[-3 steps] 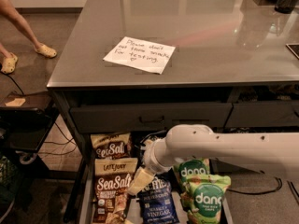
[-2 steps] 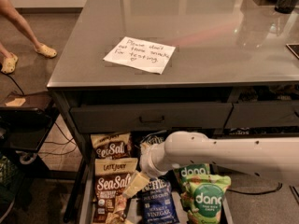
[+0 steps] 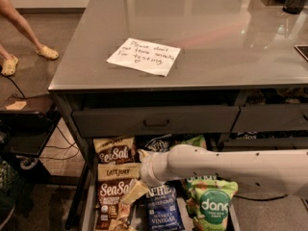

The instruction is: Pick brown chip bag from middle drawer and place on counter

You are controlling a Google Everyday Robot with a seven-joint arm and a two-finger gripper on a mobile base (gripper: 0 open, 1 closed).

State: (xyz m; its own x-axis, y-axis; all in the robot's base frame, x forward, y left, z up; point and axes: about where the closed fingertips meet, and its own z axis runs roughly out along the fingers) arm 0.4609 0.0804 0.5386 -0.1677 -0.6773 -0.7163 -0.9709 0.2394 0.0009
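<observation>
The middle drawer point(image 3: 88, 207) stands open below the counter point(image 3: 226, 37). Two brown chip bags lie in its left column: one at the back point(image 3: 114, 151) and one at the front point(image 3: 109, 196) with a tan "Late July" band. My white arm reaches in from the right. My gripper point(image 3: 126, 203) points down and left over the right edge of the front brown bag, touching or just above it; I cannot tell which. It covers part of that bag.
Blue Kettle bags point(image 3: 163, 210) fill the drawer's middle and green Dang bags point(image 3: 211, 203) its right. A shut drawer front with a bar handle point(image 3: 156, 123) sits above. A white note point(image 3: 144, 56) lies on the counter. A person's legs point(image 3: 19, 28) are at far left.
My arm has shifted left and forward, and the gripper has come lower over the front brown bag. The bags have not moved.
</observation>
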